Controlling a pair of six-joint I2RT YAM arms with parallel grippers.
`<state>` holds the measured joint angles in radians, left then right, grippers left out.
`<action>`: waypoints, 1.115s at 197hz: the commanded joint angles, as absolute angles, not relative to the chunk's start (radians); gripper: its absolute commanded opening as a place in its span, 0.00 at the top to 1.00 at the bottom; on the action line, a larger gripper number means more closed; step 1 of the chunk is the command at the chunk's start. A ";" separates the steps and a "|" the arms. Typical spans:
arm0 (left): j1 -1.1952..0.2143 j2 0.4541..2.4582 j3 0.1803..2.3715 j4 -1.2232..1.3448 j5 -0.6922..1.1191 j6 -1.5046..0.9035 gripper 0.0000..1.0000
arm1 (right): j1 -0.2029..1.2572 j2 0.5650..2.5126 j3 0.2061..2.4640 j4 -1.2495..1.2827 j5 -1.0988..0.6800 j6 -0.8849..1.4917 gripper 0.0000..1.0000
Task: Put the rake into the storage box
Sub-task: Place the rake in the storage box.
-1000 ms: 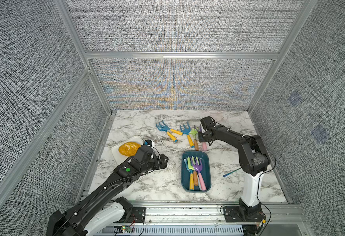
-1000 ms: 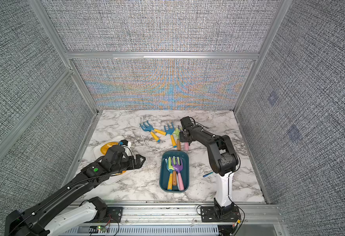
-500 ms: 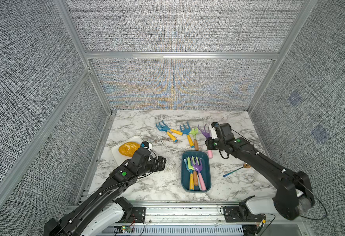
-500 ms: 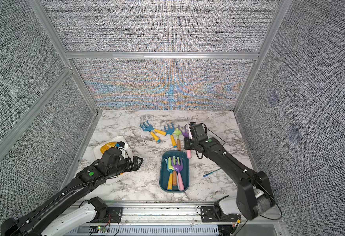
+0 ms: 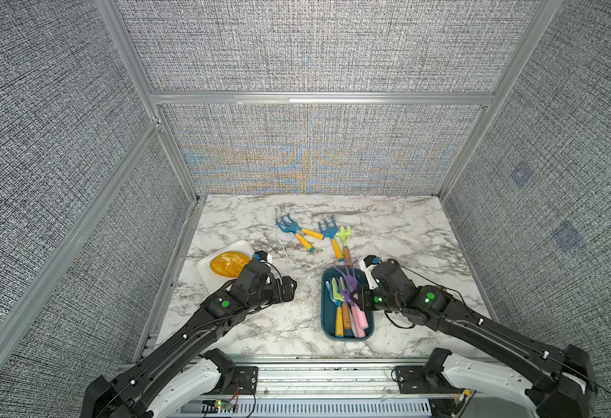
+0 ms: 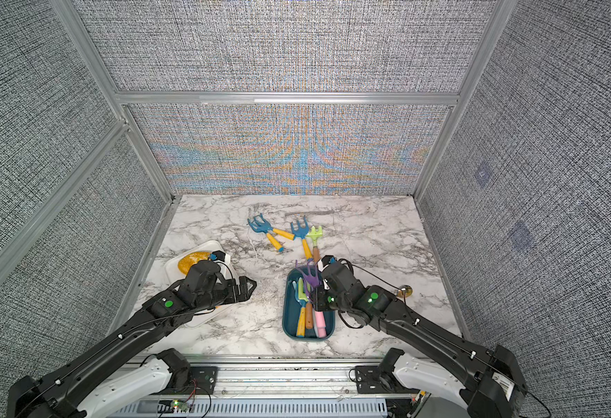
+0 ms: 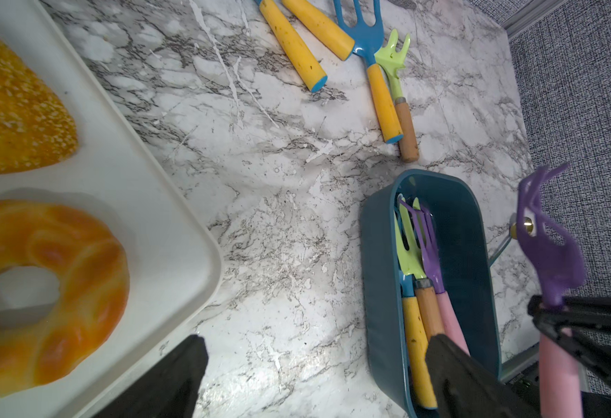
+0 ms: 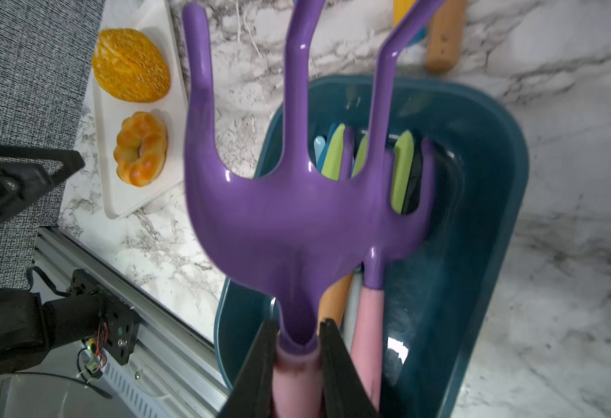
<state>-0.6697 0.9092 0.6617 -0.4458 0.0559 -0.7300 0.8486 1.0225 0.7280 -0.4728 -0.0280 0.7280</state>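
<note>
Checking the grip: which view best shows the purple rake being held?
The right wrist view: the purple rake fills the frame, the right hand shut at its neck. The left wrist view shows it side-on at the edge; both top views show it small, above the storage box.

Left arm stretched forward, left gripper (image 5: 288, 289) wide open, right arm angled inward, right gripper (image 8: 296, 343) clamped on rake (image 8: 296, 217).

rake (image 8: 296, 217) — glossy smooth plastic; storage box (image 8: 484, 271) — shiny plastic; tabletop (image 8: 568, 144) marble-look
</note>
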 commanded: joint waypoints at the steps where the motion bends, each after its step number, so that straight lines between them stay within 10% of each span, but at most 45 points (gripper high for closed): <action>1: -0.668 0.911 0.654 -0.416 0.076 -0.713 0.01 | 0.912 1.033 0.700 -0.428 0.027 0.877 1.00; 125: -0.669 0.896 0.642 -0.420 0.065 -0.716 0.01 | 0.964 1.263 0.720 -0.318 0.102 0.971 1.00; 161: -0.669 0.923 0.661 -0.426 0.048 -0.729 0.01 | 0.965 1.224 0.727 -0.334 0.104 0.944 0.37; 220: -0.669 1.094 0.805 -0.469 -0.005 -0.726 0.01 | 0.868 1.077 0.732 -0.359 0.111 0.837 0.21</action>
<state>-0.6697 1.0275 0.7521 -0.4461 0.0322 -0.7242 0.9096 1.1221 0.7250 -0.3557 0.0986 0.9142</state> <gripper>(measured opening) 0.993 0.743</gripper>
